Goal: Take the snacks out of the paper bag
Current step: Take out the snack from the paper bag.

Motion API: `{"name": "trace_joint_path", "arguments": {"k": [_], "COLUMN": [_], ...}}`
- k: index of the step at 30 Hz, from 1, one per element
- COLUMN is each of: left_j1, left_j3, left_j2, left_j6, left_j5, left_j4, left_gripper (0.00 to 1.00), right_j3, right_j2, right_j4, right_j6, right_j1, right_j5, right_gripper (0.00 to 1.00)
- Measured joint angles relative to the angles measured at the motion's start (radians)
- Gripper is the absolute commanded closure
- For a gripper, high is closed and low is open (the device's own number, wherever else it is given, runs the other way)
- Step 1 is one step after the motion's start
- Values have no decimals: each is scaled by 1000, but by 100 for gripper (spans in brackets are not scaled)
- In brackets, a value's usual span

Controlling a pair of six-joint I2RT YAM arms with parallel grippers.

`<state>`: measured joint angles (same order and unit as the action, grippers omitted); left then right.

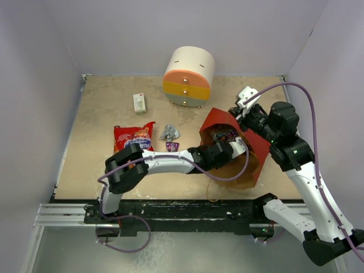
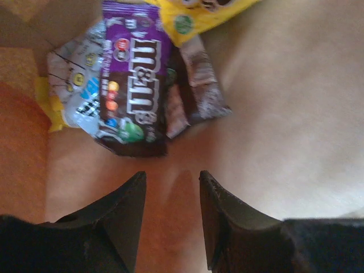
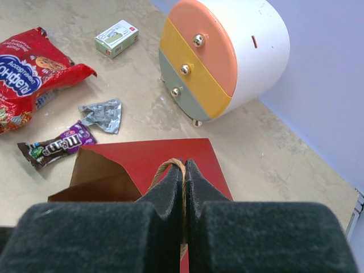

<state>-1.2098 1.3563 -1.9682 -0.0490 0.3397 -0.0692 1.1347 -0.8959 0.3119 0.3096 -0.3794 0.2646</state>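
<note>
Bag (image 1: pixel 219 120): red outside and brown inside. It sits toward the right of the table (image 1: pixel 96 114), with its mouth open toward the left arm. It is in front of the drawer unit (image 1: pixel 189 69) and apart from it.
Left gripper (image 2: pixel 170 193): reaching into the bag with its fingers spread. The gap between them is bare and nothing is held. The tips are just short of the pile, over the brown inner wall.
Pile in the bag: a purple-brown M&M's pack (image 2: pixel 133 85) lies on top. A pale silver-white wrapper (image 2: pixel 74 85) shows from under its left side, and a dark brown wrapper (image 2: pixel 202 85) touches its right side. A yellow wrapper (image 2: pixel 193 14) is at the far edge of the left wrist view.
Right gripper (image 3: pixel 183 173): fingers pressed together, pinching the handle (image 3: pixel 164 166), a thin twisted loop at the bag's rim on the drawer-unit side.
Chip bag (image 1: pixel 133 138): red with a blue logo — lying flat on the table, outside the bag and to its left, close by the left arm's elbow.
Silver wrapper (image 1: pixel 169 132): crumpled on the table between the chip bag and the bag.
Second M&M's pack (image 1: pixel 172 146): on the table just on the near side of the silver wrapper, beside the chip bag.
Box (image 1: pixel 139 103): white-green — lying beyond the chip bag, well apart from the bag.
</note>
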Motion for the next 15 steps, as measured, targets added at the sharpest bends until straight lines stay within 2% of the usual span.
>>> {"name": "trace_joint_path", "arguments": {"k": [5,11,15], "left_j1": [66,79,85], "left_j3": [82,175,225], "left_j2": [-84,-163,-193], "left_j6": [-21,-24,-24], "left_j5": [-9,-14,-23], "left_j4": [-3,-26,-29], "left_gripper": [52,38,37], "right_j3": [0,0,1], "right_j2": [0,-1,-2], "right_j4": [4,26,28], "right_j6": [0,0,0], "right_j1": [0,0,0], "right_j5": [0,0,0], "right_gripper": [100,100,100]}}
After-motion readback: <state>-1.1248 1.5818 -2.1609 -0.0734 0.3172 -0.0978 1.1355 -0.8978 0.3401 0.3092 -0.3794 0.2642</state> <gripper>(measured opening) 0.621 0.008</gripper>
